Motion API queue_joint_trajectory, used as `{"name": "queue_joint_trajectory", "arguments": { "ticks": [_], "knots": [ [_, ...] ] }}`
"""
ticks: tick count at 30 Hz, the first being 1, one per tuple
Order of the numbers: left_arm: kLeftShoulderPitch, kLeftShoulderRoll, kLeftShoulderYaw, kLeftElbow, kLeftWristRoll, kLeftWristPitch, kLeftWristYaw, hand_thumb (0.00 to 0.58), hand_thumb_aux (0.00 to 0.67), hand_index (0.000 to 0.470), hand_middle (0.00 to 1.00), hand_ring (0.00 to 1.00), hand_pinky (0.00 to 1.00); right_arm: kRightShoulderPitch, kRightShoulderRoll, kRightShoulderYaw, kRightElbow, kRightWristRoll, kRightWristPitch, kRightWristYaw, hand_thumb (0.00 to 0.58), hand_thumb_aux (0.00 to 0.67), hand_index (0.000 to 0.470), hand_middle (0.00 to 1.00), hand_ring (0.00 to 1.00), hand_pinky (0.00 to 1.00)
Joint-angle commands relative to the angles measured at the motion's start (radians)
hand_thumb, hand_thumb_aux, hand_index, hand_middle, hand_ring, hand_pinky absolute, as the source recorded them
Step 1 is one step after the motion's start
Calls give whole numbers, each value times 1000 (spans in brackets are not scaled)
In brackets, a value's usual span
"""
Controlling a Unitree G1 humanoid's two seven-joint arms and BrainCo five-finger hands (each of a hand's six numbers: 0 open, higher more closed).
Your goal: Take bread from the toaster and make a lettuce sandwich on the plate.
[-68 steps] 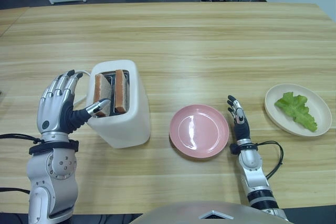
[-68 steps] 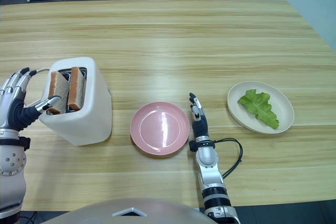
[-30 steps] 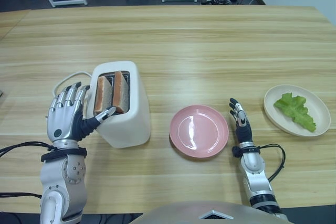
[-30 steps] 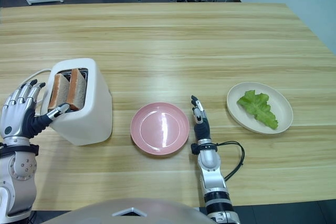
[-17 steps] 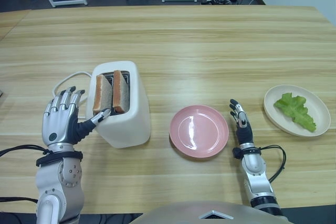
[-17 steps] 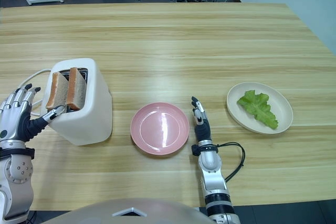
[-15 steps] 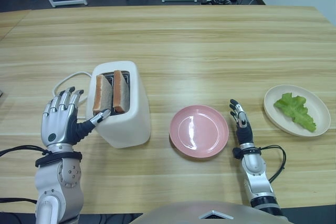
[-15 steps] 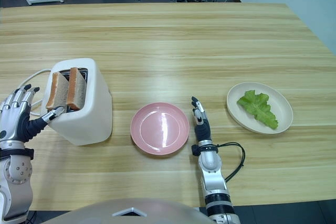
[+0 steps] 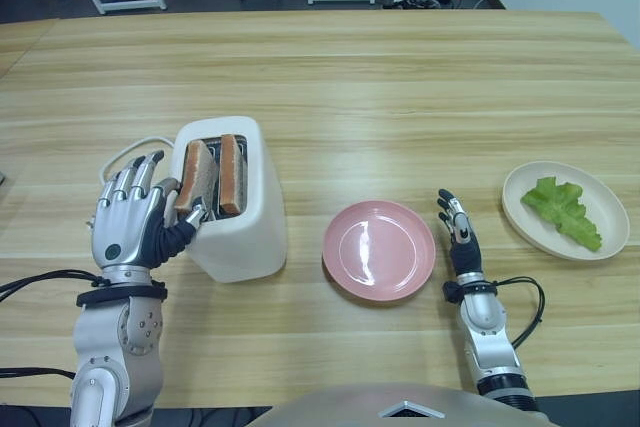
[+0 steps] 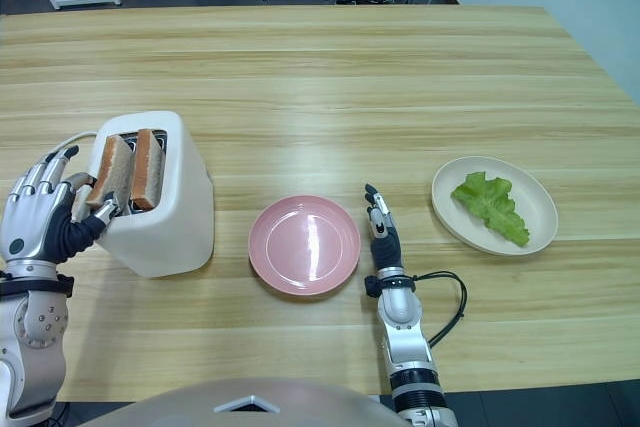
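Bread (image 9: 228, 185), two toasted slices, sticks up out of the slots of a white toaster (image 9: 245, 232). The toaster stands on the left part of a long wooden table (image 9: 400, 97), nearer the front edge than the back. The right slice (image 9: 231, 169) stands upright in its slot. The left slice (image 9: 196, 179) leans out toward the left edge of the table, with its lower end in the slot.

The robot's left hand (image 9: 125, 232) is pressed up against the left side of the toaster. Its index finger bends to the outer face of the left slice, and its thumb curls in against the slice's near edge, so the slice is pinched between them. A white cord (image 9: 125, 154) loops on the table just behind the hand.

A pink plate (image 9: 378, 249) with nothing on it sits near the middle of the front edge, a little to the right of the toaster and not touching it.

The right hand (image 9: 459, 242) lies just beside the plate's right rim. It is seen edge-on with its fingers straight and close together, pointing toward the back of the table and holding nothing.

Close to the right edge of the table is a cream plate (image 9: 520, 212). A leaf of green lettuce (image 9: 567, 210) lies on it, well apart from both hands.
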Motion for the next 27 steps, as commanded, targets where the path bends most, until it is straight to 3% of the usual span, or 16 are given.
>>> {"name": "queue_joint_trajectory", "arguments": {
  "ticks": [1,6,7,8,9,23,27],
  "knots": [
    [20,-5,-9,36,20,4,-14,580,670,470,0,0,0,3,-1,0,1,-4,11,-2,0,0,0,0,0,0],
    [0,3,3,57,32,-5,24,580,670,470,0,0,0,3,-2,2,1,-4,13,-2,0,0,0,0,0,0],
    [-12,4,8,60,33,-7,35,580,670,470,220,220,220,3,-2,2,2,-4,13,-1,0,0,0,0,0,0],
    [-23,5,13,63,34,-7,44,580,670,470,820,820,820,3,-2,3,2,-4,14,-1,0,0,0,0,0,0],
    [-33,7,17,64,32,-5,44,580,670,470,1000,1000,1000,3,-2,3,4,-5,14,-1,0,0,0,0,0,0],
    [-368,12,164,-33,-12,-92,338,580,670,470,1000,1000,1000,-9,6,14,27,-7,16,-8,0,0,0,0,0,0],
    [-495,-24,151,-113,-140,-161,398,580,670,470,1000,1000,1000,-20,9,14,38,-7,15,-13,0,0,0,0,0,0]
  ]
}}
